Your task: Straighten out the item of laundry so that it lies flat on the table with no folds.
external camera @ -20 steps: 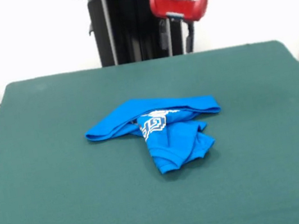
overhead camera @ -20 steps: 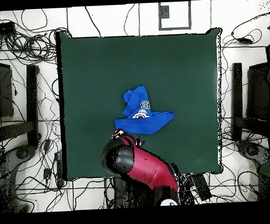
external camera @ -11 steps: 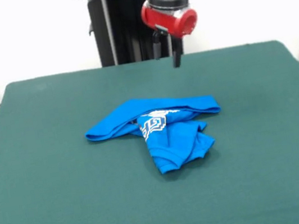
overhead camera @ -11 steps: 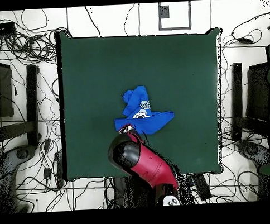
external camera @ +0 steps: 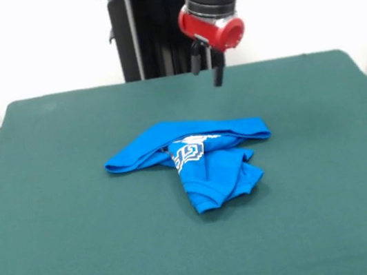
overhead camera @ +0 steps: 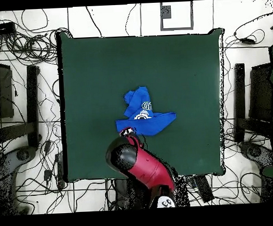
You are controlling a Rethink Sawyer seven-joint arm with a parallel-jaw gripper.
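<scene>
Hovering empty with jaws spread at 12 o'clock of the crumpled blue garment (external camera: pixel 194 160), the gripper (external camera: pixel 206 69) must next descend onto a fold edge above the green table (external camera: pixel 62 254).

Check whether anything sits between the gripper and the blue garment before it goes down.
Nothing visible does. The gripper hangs open above the table, beyond the crumpled item of laundry, with only bare green felt between them. No other object lies on the tabletop in either view.
</scene>
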